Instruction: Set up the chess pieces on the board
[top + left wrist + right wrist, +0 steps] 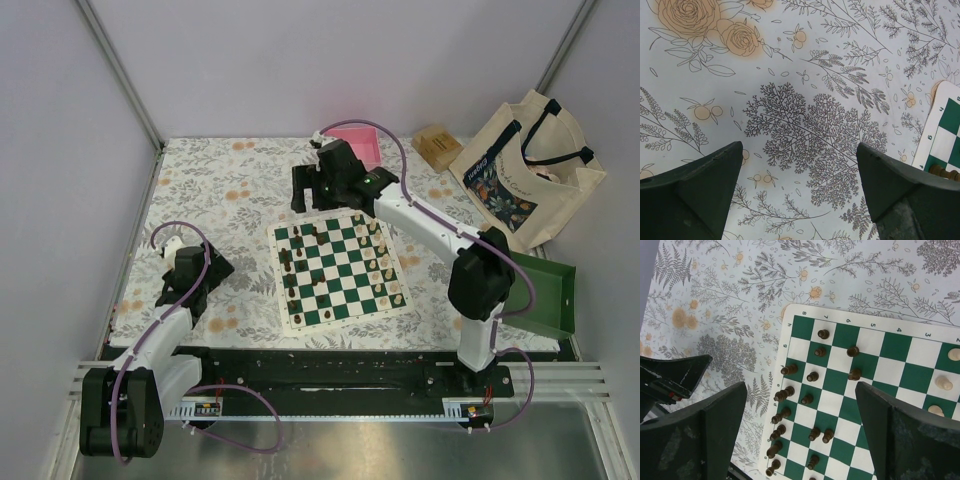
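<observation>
The board (352, 270) lies mid-table, a green and white checkered mat. Dark chess pieces (291, 275) stand along its left side, light pieces (385, 265) along its right. My right gripper (318, 192) hovers open over the board's far left corner. In the right wrist view its jaws (800, 390) stand wide above the board (895, 347), with nothing held. Below them are a row of dark pieces (782, 392) and several more inboard (812, 376); light pieces (944, 382) show at the right edge. My left gripper (200, 272) rests open left of the board, (800, 175) over bare cloth.
A pink tray (365, 140) sits behind the right gripper. A tan block (437, 147) and a tote bag (530, 170) stand at the back right, a green tray (548, 290) at the right edge. The board's corner (945, 125) shows at the left wrist view's right.
</observation>
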Motion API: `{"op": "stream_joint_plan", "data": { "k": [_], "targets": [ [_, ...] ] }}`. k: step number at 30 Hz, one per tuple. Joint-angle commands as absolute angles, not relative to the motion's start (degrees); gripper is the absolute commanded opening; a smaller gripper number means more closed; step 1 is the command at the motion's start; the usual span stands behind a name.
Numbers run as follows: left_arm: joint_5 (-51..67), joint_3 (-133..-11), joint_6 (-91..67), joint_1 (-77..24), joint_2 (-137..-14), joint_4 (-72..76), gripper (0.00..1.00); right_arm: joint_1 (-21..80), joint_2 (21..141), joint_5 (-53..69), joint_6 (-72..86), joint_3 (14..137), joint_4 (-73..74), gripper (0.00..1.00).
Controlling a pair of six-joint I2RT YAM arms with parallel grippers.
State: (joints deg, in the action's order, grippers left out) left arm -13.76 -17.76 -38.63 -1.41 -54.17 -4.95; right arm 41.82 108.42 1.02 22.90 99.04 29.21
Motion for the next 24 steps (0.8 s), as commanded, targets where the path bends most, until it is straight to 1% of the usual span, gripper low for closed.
{"op": "stream_joint_plan", "data": {
  "k": [1, 5, 7, 10, 13, 18, 24],
  "targets": [
    [-14.1, -19.6, -38.4, -1.3, -54.1, -3.3, 0.99, 39.7, 110.2, 3.5, 27.1, 101.6, 30.3, 0.99],
    [-14.1, -19.6, -38.4, -1.3, -54.1, -3.4, 0.99, 38.4, 114.0, 2.7, 27.7, 105.3, 36.3, 0.99],
    [-14.1, -19.7, -38.4, -1.4, -54.1, -3.4, 0.99, 38.2, 115.9, 1.1, 26.9, 107.4, 39.5, 0.95],
    [-14.1, -19.7, -38.4, -1.3, -54.2, -3.3, 0.99, 38.3, 117.8, 0.3, 26.5, 107.8, 41.6, 0.93],
    [-14.1, -19.8, -38.4, -1.4, -54.4, -3.5, 0.99, 38.2, 119.4, -1.5, 26.8, 107.6, 42.4, 0.84],
    [-14.2, -19.9, -38.4, -1.4, -54.4, -3.4, 0.99, 38.2, 122.2, -1.4, 26.8, 108.5, 43.9, 0.79],
    [-14.0, -20.0, -38.4, -1.3, -54.8, -3.5, 0.99, 38.4, 127.2, -0.2, 26.0, 113.2, 47.2, 0.72]
  ]
}}
